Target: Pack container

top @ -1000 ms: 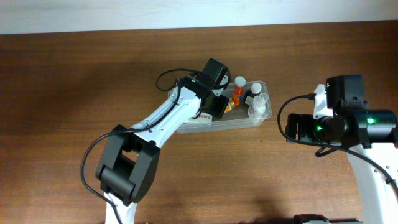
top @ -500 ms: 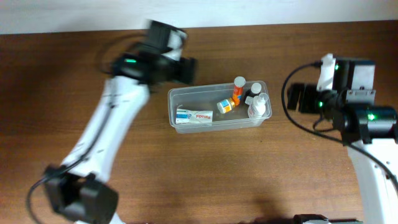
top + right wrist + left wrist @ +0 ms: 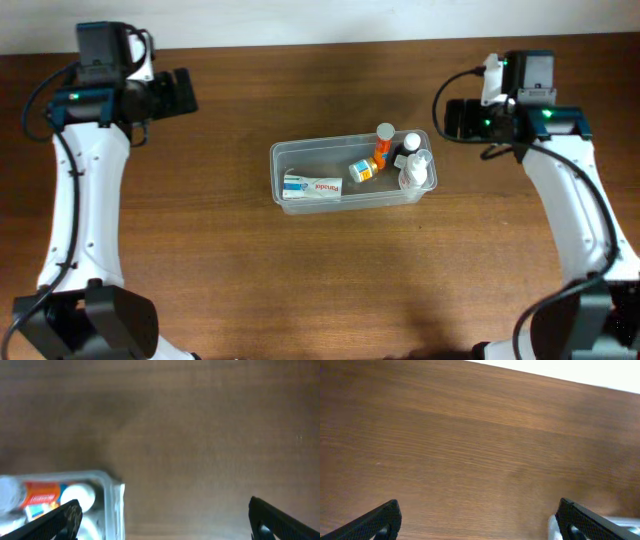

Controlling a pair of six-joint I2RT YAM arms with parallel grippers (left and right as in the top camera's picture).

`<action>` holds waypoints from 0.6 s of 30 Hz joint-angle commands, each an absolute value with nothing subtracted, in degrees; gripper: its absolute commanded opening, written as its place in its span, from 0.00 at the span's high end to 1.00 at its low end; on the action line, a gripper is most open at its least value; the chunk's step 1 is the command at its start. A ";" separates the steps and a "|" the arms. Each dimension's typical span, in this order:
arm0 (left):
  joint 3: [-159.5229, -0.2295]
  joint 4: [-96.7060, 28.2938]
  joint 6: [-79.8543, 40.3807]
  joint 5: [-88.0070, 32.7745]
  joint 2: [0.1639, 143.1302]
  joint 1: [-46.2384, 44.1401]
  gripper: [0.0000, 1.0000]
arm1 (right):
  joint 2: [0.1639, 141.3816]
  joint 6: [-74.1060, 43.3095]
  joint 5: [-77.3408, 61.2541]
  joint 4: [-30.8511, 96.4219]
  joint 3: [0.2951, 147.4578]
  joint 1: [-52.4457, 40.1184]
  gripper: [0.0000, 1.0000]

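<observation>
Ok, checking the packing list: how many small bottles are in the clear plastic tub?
4, in the tub, right end: orange bottle, small yellow-blue bottle, dark bottle, clear bottle. More may be hidden.

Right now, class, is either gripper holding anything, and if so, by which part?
Nothing is held. The left gripper and the right gripper are both open and empty.

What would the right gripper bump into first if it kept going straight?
Probably the right gripper meets bare table first, just beside the end of the container; depth is hard to judge.
</observation>
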State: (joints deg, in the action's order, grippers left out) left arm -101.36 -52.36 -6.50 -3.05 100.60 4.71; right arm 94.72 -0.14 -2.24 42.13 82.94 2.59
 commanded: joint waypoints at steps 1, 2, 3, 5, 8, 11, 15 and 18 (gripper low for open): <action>-101.38 -53.30 -6.63 -2.74 100.84 6.00 0.01 | 94.21 0.25 -1.08 40.93 84.03 3.07 0.02; -101.38 -54.22 -6.55 -2.61 100.86 6.39 0.01 | 94.15 0.27 -1.06 40.91 84.03 3.07 0.02; -101.36 -54.78 -6.55 -2.61 100.86 6.83 0.01 | 94.00 1.15 -1.04 41.19 84.03 3.07 0.02; -101.36 -55.66 -6.52 -2.61 100.66 7.40 0.01 | 93.56 3.60 -0.73 42.85 84.03 3.09 0.02; -101.34 -57.76 -5.41 -2.63 99.96 7.57 0.01 | 92.51 4.27 -0.21 46.65 84.03 3.07 0.02; -100.64 -60.90 -3.99 -2.81 98.41 7.09 0.01 | 90.43 4.23 -0.19 50.41 83.66 2.76 0.02; -94.30 -59.37 -2.92 -2.57 92.84 5.43 0.01 | 85.01 2.22 -0.16 50.13 80.05 2.22 0.02; -83.72 -55.42 -2.94 -2.59 84.20 4.47 0.01 | 77.47 1.02 0.36 48.53 74.06 1.48 0.02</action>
